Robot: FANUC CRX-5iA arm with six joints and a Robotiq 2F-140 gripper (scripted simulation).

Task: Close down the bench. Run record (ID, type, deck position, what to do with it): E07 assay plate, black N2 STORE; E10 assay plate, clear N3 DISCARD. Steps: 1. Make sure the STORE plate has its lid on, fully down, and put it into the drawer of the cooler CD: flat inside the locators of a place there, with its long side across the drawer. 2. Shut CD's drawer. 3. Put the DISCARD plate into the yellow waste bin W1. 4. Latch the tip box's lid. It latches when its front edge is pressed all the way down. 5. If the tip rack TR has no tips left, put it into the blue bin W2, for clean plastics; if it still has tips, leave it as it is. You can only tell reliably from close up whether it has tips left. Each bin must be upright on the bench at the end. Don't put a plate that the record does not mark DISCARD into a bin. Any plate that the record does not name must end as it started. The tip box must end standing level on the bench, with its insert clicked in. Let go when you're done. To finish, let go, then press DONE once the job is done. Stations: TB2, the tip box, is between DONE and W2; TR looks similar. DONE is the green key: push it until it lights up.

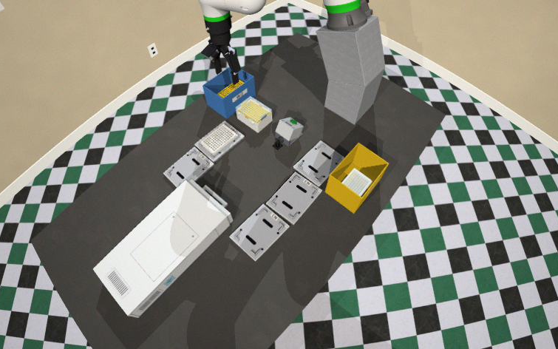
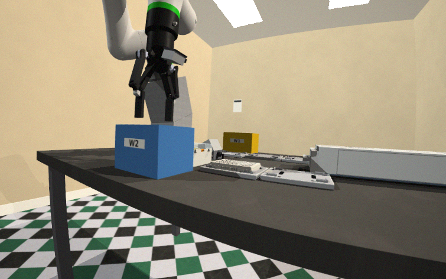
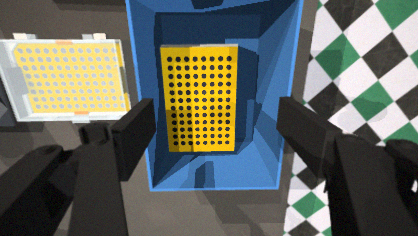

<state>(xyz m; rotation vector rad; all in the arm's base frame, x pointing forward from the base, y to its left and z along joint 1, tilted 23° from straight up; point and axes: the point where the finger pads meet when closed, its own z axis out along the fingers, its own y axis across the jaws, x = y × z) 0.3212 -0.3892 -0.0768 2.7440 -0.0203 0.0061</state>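
Observation:
My gripper [image 1: 226, 74] [image 2: 153, 116] [image 3: 216, 114] is open and empty, its fingers just above the rim of the blue bin W2 [image 1: 222, 103] [image 2: 155, 152] [image 3: 260, 165]. The yellow tip rack TR [image 1: 230, 89] [image 3: 200, 100] lies inside the bin, apart from the fingers; its holes look dark. The tip box TB2 [image 1: 253, 113] [image 2: 202, 153] [image 3: 70, 77] stands level beside W2. The yellow bin W1 [image 1: 350, 190] [image 2: 240, 142] holds the clear plate [image 1: 355, 182]. The cooler CD [image 1: 163, 247] [image 2: 390, 164] has its drawer in. The black plate is not in view.
The green DONE key [image 1: 291, 120] sits on its grey box right of the tip box. A pale plate [image 1: 219, 138] [image 2: 233, 166] rests on a deck place near W2. Several bare deck places [image 1: 294, 197] lie mid-bench. The arm's grey pedestal [image 1: 350, 64] stands at the back.

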